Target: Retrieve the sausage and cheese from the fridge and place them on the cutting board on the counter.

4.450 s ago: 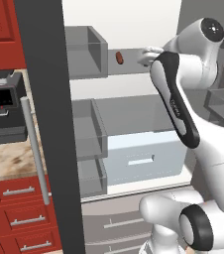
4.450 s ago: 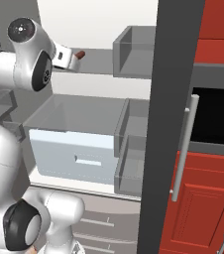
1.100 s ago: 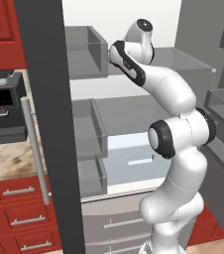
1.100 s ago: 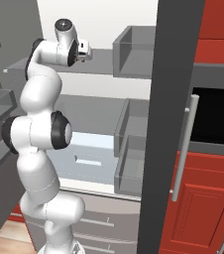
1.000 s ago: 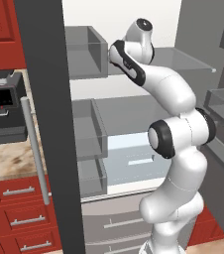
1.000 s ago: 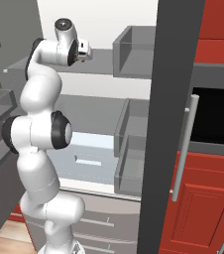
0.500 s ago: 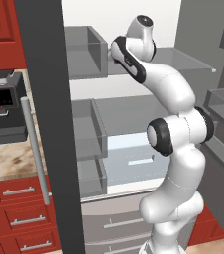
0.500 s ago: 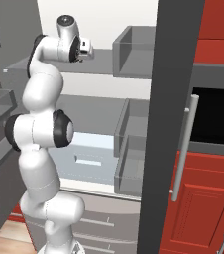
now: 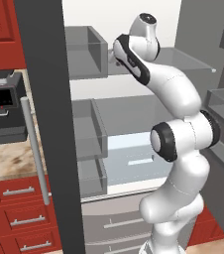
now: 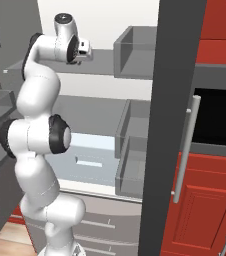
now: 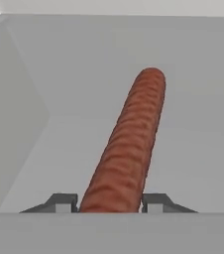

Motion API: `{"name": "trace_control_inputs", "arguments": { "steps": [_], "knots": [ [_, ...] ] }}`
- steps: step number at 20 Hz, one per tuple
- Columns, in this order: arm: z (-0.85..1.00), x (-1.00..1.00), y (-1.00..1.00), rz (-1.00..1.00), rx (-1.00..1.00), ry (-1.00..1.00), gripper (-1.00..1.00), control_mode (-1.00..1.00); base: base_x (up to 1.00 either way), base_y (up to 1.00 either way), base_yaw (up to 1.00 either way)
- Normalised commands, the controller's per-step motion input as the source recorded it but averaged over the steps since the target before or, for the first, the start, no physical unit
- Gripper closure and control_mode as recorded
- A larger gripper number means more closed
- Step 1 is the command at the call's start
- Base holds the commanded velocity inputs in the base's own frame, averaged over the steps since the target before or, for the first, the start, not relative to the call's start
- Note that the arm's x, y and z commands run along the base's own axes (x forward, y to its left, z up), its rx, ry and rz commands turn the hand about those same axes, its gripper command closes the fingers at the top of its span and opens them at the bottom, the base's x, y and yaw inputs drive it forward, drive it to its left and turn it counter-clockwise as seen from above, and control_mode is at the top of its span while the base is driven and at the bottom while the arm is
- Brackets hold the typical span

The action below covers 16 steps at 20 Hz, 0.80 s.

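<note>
The reddish-brown sausage (image 11: 129,149) runs straight away from the hand, its near end squeezed between the two fingertips. My gripper (image 11: 111,202) is shut on it, over the fridge's (image 9: 193,62) upper grey shelf. From the left base view the hand (image 9: 118,49) reaches deep over that shelf; from the right base view it is the hand (image 10: 84,50) at the upper left. The sausage is hidden behind the hand in both base views. The cheese and the cutting board are out of view. A strip of the counter (image 9: 5,158) lies left of the fridge.
The dark edge of the open fridge door (image 9: 44,124) stands close on the left, with grey door bins (image 9: 86,52) beside the hand. A pale crisper drawer (image 9: 129,158) sits closed below. A black coffee machine (image 9: 2,106) stands on the counter. Red cabinets (image 10: 210,200) lie to the right.
The fingers have closed from wide open onto the sausage. The hand has risen slightly over the shelf; the base has not moved.
</note>
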Motion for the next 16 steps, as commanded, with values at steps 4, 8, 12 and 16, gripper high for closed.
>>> {"name": "trace_control_inputs", "arguments": {
  "steps": [4,8,12,16],
  "knots": [
    [-0.2,-0.76,0.0,0.0,0.0,-0.11,1.0,-1.0,0.0,0.0,0.0],
    [-0.2,-0.86,0.0,0.0,0.0,-0.16,1.0,-1.0,0.0,0.0,0.0],
    [-0.13,-0.93,-0.03,0.0,0.0,-0.15,1.0,-1.0,0.0,0.0,0.0],
    [0.01,-0.93,-0.04,0.0,0.04,0.0,1.0,-1.0,0.0,0.0,0.0]
  ]
}}
